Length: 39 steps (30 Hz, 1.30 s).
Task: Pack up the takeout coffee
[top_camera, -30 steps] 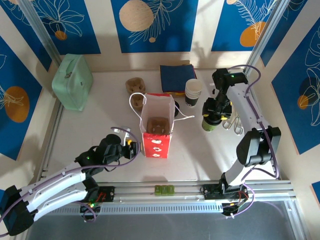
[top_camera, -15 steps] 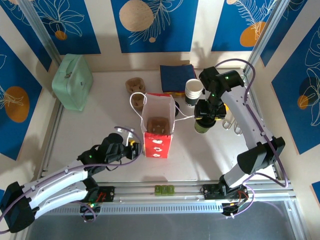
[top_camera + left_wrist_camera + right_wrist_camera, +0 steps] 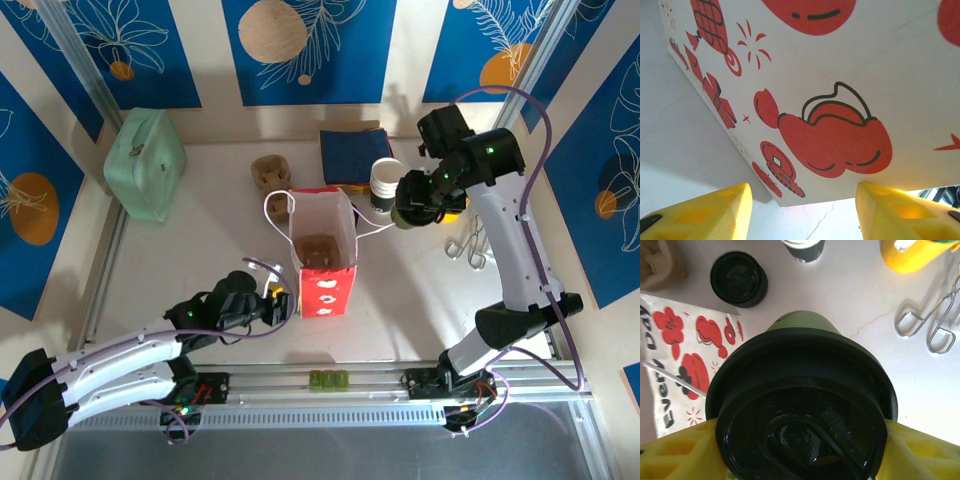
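Left gripper: jaws parted, set at the near left foot of the bag, clamped on nothing; touching or just beside, cannot tell. Bag upright, mouth open, a brown lump already on its floor, a cord handle drooping to the right. Right gripper: closed round the cup, lid on, held in the air just right of the bag, beside the stack.

Risks, as judged:
- Snagging the cord or clipping the right rim on the way across, toppling a bag braced only at its foot.
- Landing on the lump and leaving the cup tilted.
- Squeezing harder and popping the lid.
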Each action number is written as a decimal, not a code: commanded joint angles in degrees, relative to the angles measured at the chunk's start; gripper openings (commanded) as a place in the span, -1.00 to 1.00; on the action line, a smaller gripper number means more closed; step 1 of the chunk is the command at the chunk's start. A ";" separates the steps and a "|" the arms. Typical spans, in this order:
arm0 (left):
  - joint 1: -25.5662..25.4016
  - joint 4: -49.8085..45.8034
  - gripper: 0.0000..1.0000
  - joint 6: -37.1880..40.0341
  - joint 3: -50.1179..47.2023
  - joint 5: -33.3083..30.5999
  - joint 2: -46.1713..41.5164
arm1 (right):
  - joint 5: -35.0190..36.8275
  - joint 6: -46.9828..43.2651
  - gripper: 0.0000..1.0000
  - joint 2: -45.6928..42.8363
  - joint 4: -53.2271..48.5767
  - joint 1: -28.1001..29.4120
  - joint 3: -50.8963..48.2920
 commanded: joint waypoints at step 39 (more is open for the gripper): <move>-0.87 7.80 0.14 2.23 -1.02 -0.13 5.63 | -3.11 7.38 0.25 10.74 -8.68 25.75 18.10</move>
